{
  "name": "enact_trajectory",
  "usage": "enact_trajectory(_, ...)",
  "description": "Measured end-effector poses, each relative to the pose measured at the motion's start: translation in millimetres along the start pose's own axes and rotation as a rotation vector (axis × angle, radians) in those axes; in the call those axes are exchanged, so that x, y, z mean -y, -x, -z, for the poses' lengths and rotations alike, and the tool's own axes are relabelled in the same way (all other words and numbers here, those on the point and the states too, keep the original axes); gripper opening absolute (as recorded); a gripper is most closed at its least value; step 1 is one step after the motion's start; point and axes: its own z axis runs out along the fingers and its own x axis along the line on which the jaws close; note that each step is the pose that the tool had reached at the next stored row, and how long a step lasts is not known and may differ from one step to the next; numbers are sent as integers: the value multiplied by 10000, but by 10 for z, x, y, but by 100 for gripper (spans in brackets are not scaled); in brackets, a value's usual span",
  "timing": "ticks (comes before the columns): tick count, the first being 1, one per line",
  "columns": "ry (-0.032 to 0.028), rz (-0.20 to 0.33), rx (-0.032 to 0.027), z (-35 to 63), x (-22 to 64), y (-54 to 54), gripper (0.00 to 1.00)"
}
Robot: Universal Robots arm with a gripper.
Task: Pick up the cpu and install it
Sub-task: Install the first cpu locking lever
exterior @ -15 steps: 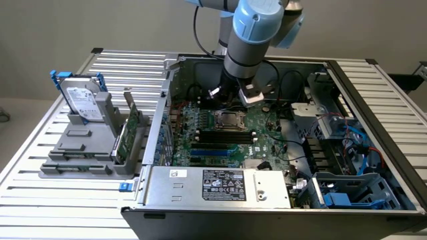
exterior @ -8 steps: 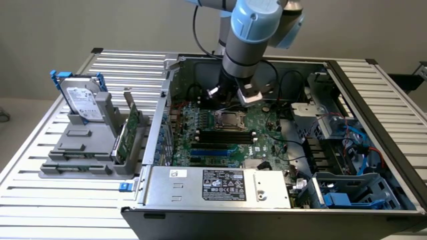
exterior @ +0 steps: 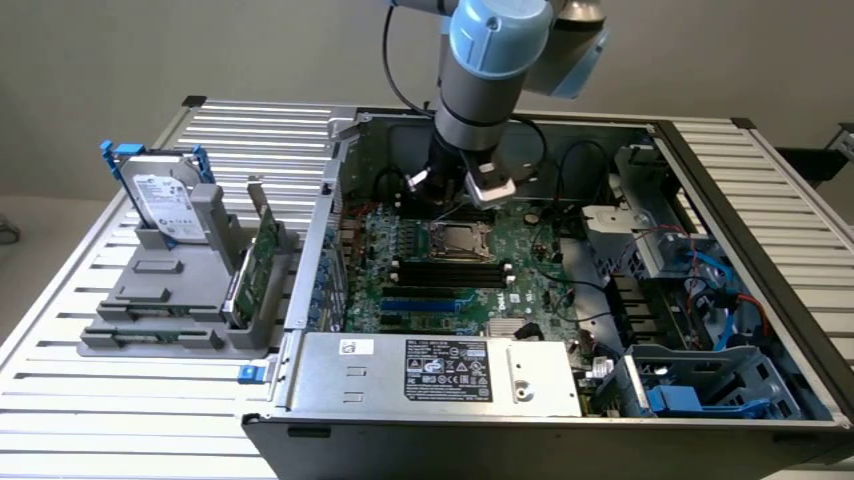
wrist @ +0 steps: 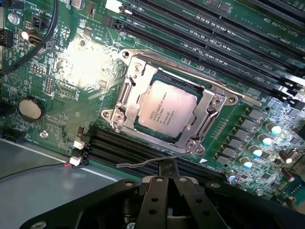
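Note:
The cpu (wrist: 167, 109), a small silver square chip with printed text, lies flat inside the dark socket, under its metal frame (wrist: 127, 90), on the green motherboard (wrist: 76, 67). In the exterior view the cpu (exterior: 458, 240) sits in the middle of the open computer case. My gripper (wrist: 167, 167) hangs just above the board beside the socket's edge, its black fingers shut together with nothing between them. Seen from outside, the gripper (exterior: 442, 210) points down right behind the socket.
A thin socket lever (wrist: 143, 163) lies between gripper and socket. Black memory slots (wrist: 228, 33) run alongside. The case walls, power supply (exterior: 427, 368), drive cage (exterior: 654, 250) and cables hem in the board. A hard drive (exterior: 167, 205) stands in a grey fixture outside the case.

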Motion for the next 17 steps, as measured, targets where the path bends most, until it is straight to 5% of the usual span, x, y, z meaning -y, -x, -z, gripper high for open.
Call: enact_trajectory(17,-43,-74,96,59,7,20,11)
